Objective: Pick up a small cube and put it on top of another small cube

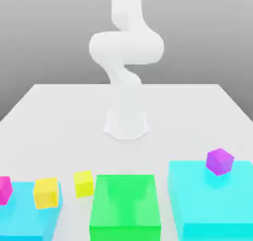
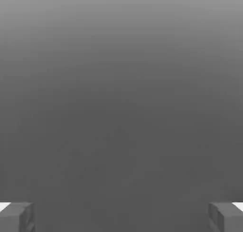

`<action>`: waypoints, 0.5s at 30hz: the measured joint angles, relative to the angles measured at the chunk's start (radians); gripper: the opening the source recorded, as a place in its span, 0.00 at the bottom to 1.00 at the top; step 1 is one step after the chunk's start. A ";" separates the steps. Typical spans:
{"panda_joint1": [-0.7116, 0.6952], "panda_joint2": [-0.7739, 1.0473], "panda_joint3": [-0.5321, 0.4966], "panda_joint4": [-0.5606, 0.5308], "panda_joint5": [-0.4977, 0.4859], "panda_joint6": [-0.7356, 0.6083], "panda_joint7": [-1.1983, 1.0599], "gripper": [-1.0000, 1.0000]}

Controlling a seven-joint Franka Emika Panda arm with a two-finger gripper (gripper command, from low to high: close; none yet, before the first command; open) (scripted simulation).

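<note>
Opening step, nothing grasped. Tool (image 2: 121, 217) with fingers spread wide apart, empty. Small cube (image 1: 83, 183) resting on the table (image 1: 59, 116), well clear of the tool, just beside the green block (image 1: 125, 205). Next: descend over it, then close.

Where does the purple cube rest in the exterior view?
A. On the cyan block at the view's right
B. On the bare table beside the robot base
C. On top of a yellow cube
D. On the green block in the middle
A: the purple cube sits on the top face of the cyan block at the exterior view's right.
</note>
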 joint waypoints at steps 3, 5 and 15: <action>-0.006 0.106 -0.042 -0.080 -0.026 0.077 -0.071 0.50; -0.010 0.175 -0.071 -0.132 -0.040 0.128 -0.119 0.50; -0.032 0.546 -0.237 -0.401 -0.060 0.394 -0.413 0.50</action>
